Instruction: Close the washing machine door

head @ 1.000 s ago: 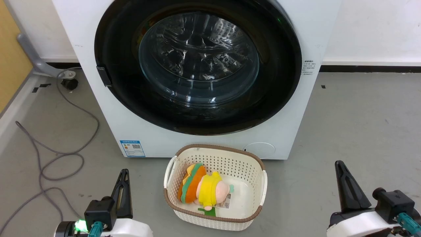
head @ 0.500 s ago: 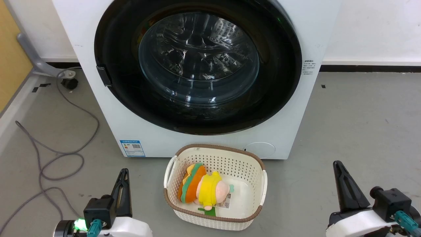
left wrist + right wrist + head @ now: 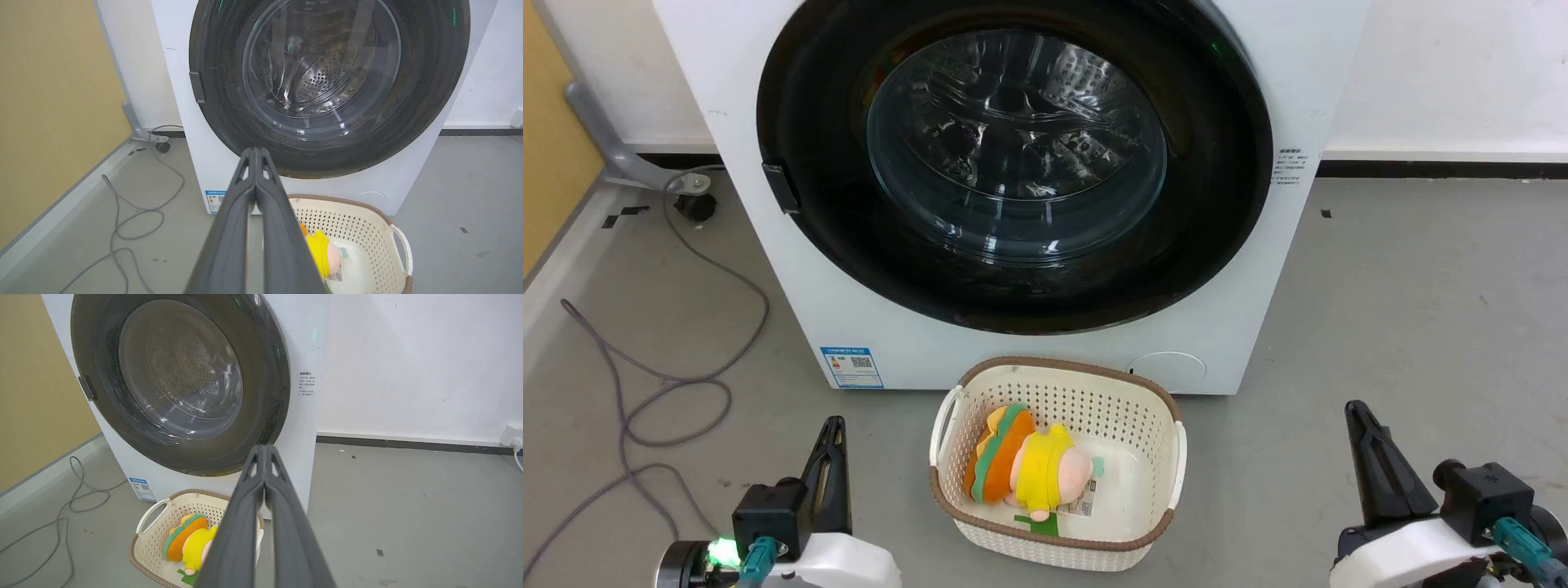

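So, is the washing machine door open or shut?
Shut: the washing machine door lies flush against the washing machine, no gap showing.

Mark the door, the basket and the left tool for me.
door point(image 3: 1013, 147), head view, on the glass bowl.
basket point(image 3: 1111, 412), head view, on the inner back wall.
left tool point(image 3: 833, 425), head view, at the closed fingertips.
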